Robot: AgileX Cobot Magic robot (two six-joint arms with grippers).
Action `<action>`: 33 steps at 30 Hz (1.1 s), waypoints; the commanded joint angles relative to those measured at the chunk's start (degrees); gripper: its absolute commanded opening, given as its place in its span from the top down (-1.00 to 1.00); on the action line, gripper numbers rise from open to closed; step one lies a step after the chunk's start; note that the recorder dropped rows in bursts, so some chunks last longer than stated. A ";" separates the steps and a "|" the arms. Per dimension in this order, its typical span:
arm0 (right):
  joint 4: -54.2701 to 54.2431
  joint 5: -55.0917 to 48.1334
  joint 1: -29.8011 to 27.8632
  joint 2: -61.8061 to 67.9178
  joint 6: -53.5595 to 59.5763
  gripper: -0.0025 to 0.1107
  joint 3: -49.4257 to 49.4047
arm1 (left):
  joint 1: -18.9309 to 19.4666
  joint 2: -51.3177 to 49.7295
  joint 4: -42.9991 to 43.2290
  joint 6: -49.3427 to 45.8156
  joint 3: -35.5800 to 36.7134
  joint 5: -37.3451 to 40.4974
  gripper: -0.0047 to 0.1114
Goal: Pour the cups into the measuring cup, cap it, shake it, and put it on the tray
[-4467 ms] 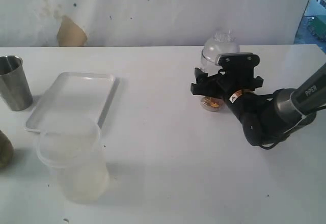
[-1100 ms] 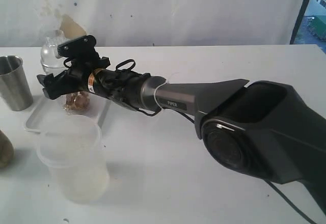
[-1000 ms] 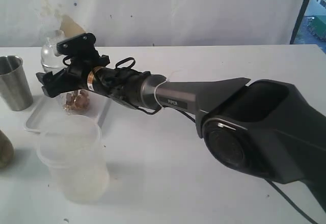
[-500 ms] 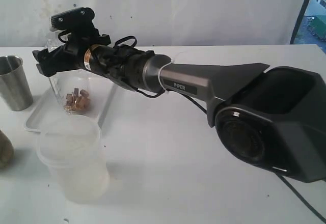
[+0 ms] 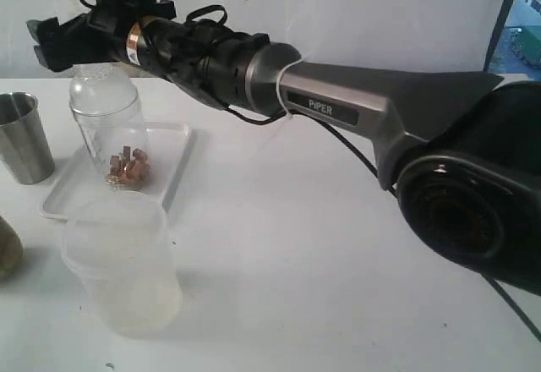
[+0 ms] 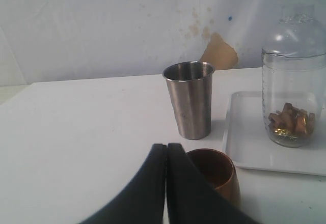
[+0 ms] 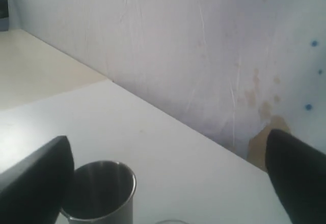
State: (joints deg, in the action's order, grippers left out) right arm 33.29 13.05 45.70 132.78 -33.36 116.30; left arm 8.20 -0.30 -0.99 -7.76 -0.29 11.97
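At the near edge of the bench point(image 5: 296, 262), a frosted tub point(image 5: 122, 262); at its nine o'clock the brown cup point(image 6: 211, 170), with the left tool point(image 6: 166, 147) pinched shut and empty beside it; farther back, the capped measuring cup point(image 5: 106, 123) stands upright on the tray point(image 5: 165, 152); the right tool point(image 5: 46, 44) hangs wide and empty above, cup at its six o'clock, seemingly free to lift away.

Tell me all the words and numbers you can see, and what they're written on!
"PIPER": white letters on the grey link of the right arm.
Faint scale marks down the side of the measuring cup: too small to read.
Orange band near the right arm's wrist: any print on it is too blurred to read.
No other text shows.
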 commanded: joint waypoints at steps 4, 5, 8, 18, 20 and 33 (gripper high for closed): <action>0.15 -14.34 0.21 -9.88 0.21 0.35 0.25 | -0.27 0.30 -0.48 0.02 0.29 -0.44 0.90; 0.05 -17.64 0.21 -11.41 0.21 0.51 0.25 | -0.27 0.30 -0.48 0.02 0.29 -0.44 0.90; 0.11 -28.65 0.50 -15.90 0.21 0.87 0.25 | -0.27 0.30 -0.48 0.02 0.29 -0.44 0.90; -0.46 -44.84 6.91 -40.46 19.29 0.96 -10.23 | -0.27 0.30 -0.48 0.02 0.29 -0.44 0.90; -0.46 -41.58 7.57 -46.84 19.19 0.96 -16.12 | -0.27 0.30 -0.48 0.02 0.29 -0.44 0.90; -0.42 -34.35 7.57 -95.56 18.06 0.96 -51.28 | -0.27 0.30 -0.48 0.02 0.29 -0.44 0.90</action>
State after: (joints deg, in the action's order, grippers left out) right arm 32.93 -22.17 53.14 45.04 -14.77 69.36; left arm 8.20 -0.30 -0.99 -7.76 -0.29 11.97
